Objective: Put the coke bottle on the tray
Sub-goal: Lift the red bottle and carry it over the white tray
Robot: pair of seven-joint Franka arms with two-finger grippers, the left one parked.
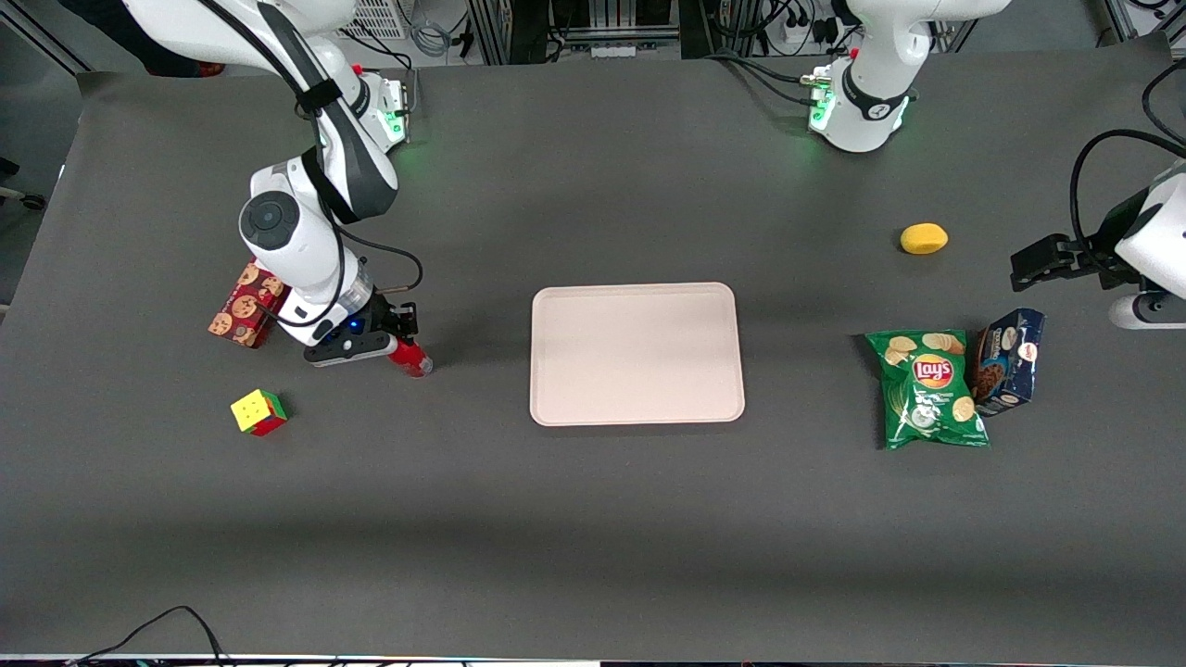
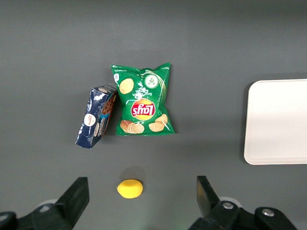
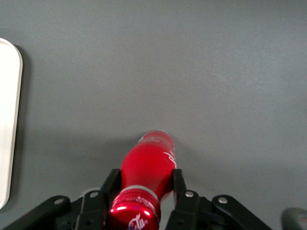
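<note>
Nearest the front camera lay a Rubik's cube (image 1: 258,412), with the coke bottle (image 1: 410,358) a little farther back, standing on the dark table (image 1: 593,537) toward the working arm's end. Over the bottle hung the right gripper (image 1: 400,335), its fingers down around the neck. A red cookie box (image 1: 245,305) sat beside the arm, and the tray (image 1: 637,354), bare, lay at mid-table, well apart from the bottle. Toward the parked arm's end were a Lay's chip bag (image 1: 929,390), a blue cookie box (image 1: 1009,361) and a lemon (image 1: 924,239). From the left wrist camera, the lemon (image 2: 130,189) lay nearest, then the blue cookie box (image 2: 97,122) just beside the chip bag (image 2: 143,100), with one end of the tray (image 2: 278,122) showing; the bottle did not appear there. In the right wrist view, the gripper (image 3: 140,191) was clamped on the coke bottle (image 3: 146,167) just under its cap, a finger (image 3: 178,184) pressed to each side, the clear base appearing to rest on the table, and the tray's rim (image 3: 10,120) lay well off to one side. The grasp looked made but the lift not begun. To do it well, I judged the arm should rise straight until the base cleared the rim, carry the bottle level to the tray's middle, and lower it upright before letting go, since a grip so high on a narrow neck could let the bottle swing.
</note>
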